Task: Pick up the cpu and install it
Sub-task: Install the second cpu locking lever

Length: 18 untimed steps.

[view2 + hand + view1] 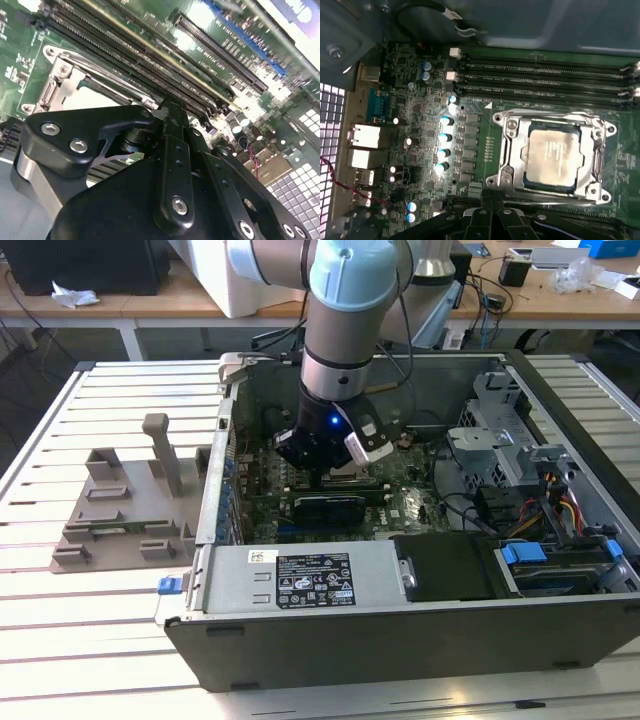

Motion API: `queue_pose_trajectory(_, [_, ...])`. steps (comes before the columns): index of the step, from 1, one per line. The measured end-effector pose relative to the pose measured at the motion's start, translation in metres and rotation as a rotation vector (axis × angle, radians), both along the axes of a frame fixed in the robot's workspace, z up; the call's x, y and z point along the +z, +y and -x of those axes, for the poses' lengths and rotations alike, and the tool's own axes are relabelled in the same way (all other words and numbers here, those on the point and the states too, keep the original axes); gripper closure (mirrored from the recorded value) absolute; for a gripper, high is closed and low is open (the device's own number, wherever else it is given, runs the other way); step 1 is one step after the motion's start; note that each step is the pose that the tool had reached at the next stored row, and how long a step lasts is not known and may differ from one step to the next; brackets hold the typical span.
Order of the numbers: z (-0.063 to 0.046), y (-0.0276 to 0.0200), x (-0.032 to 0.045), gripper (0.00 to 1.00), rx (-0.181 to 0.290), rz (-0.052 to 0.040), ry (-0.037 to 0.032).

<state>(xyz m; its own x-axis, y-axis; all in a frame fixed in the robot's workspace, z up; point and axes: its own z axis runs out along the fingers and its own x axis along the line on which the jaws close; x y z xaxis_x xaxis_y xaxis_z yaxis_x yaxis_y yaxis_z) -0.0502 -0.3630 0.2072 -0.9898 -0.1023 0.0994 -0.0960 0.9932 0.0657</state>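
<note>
Silver plate: the cpu point(554, 156) lies flat inside the socket frame point(506, 150) on the motherboard point(470, 150), its metal top showing in the first wrist view; I see it seated, or close to it, within the frame's opening.

Hand: my hand point(330, 455) hangs low inside the computer case point(300, 640), just above the socket area; in the second wrist view its black linkages point(172, 165) run down to the tips, and they are together, with nothing between them.

Seating risk: I judge the chip may not be fully square in the socket; any push from above while it sits skewed could bend the contacts below.

Neighbour risk: the memory slots point(545, 75) run just beside the frame, and the capacitors point(442, 135) stand near it on the other side; a sideways drift of the hand could knock them.

Frame risk: the metal frame looks open around the chip; catching its edge with the hand could lift or shift the cpu.

Holder tray: the grey holder tray point(130, 510) sits on the slatted surface point(60, 640), beside the case toward the exterior view's left, well apart from the hand.
</note>
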Motion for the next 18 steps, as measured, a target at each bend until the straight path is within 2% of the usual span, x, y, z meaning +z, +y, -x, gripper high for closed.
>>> queue_pose_trajectory(2, [0.0,0.0019,-0.0012,0.89,0.004,-0.0045,0.0])
queue_pose_trajectory(4, [0.0,0.0025,-0.0048,0.89,0.007,-0.0034,0.001])
queue_pose_trajectory(6, [0.0,0.0062,-0.0072,0.89,0.012,-0.0106,-0.0003])
queue_pose_trajectory(9, [0.0,0.0068,-0.007,0.89,0.016,-0.0177,-0.0001])
queue_pose_trajectory(11, [0.0,0.007,-0.0039,0.89,0.016,-0.0191,-0.0019])
queue_pose_trajectory(14, [-0.001,0.0074,0.0121,0.89,0.016,-0.0176,-0.0008])
queue_pose_trajectory(15, [-0.011,0.0083,0.0127,0.89,0.016,-0.0175,0.0018])
queue_pose_trajectory(17, [-0.02,0.0093,0.0114,0.89,0.016,-0.0178,0.0085])
queue_pose_trajectory(18, [-0.028,0.0103,0.0095,0.89,0.016,-0.0178,0.0161])
